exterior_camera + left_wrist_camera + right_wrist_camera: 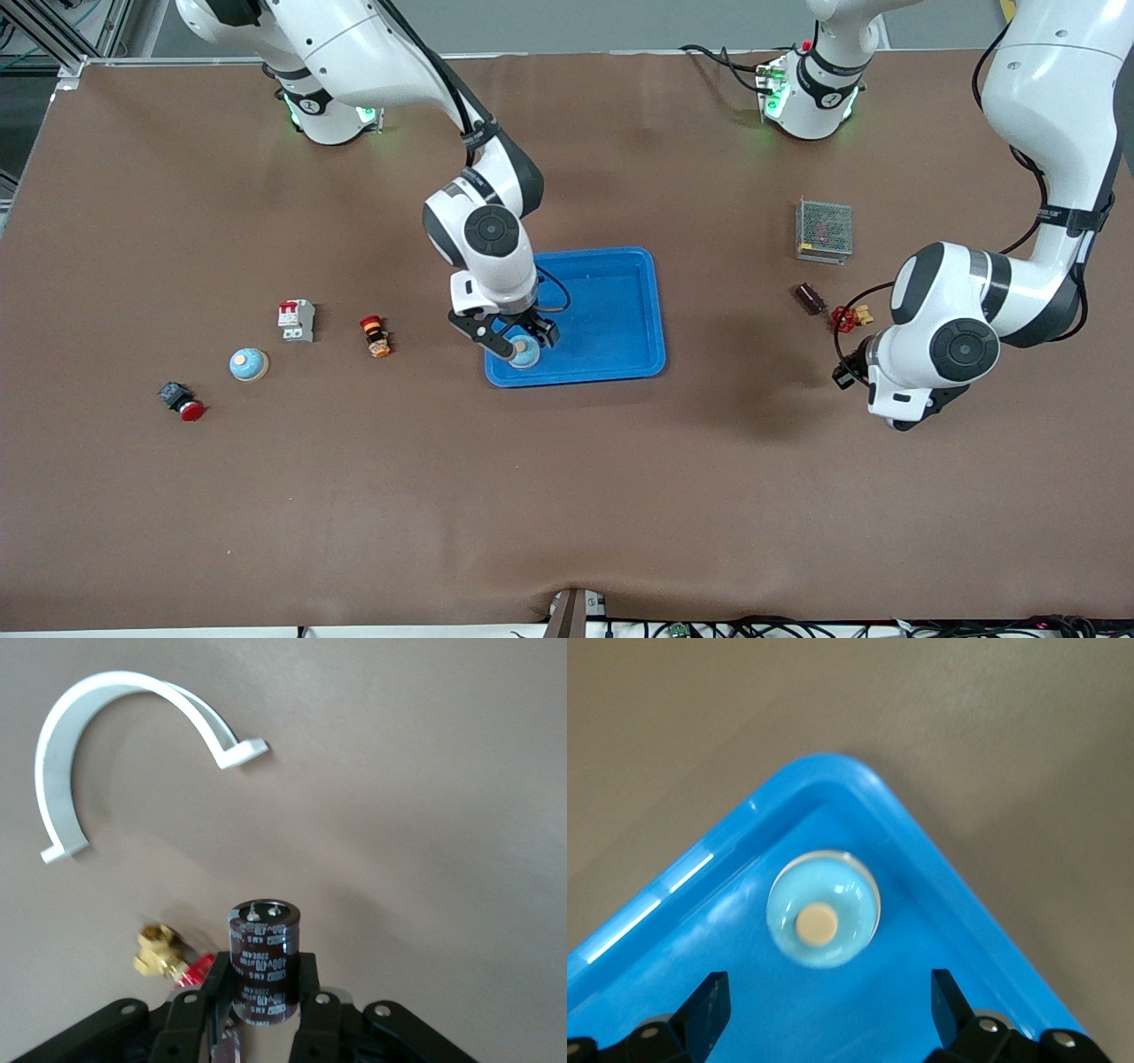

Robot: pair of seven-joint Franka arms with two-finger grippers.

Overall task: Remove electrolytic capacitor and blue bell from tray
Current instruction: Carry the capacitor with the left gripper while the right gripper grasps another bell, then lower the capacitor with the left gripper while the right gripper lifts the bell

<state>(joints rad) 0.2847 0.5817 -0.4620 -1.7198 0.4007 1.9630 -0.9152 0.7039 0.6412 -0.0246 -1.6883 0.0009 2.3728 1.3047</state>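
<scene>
The right hand [521, 339] hovers with its fingers spread wide over the blue bell [823, 921], evidently lining up to straddle its dome. The bell sits in a corner of the tray [633, 306], toward the front camera and the right arm's end; nothing else shows in the tray. The left hand [264, 1010], over the bare counter [567, 496] well away from the tray, is clamped narrowly on the electrolytic capacitor [264, 961], already removed.

Left gripper [266, 1014] clamped, right gripper [828, 1010] agape
</scene>
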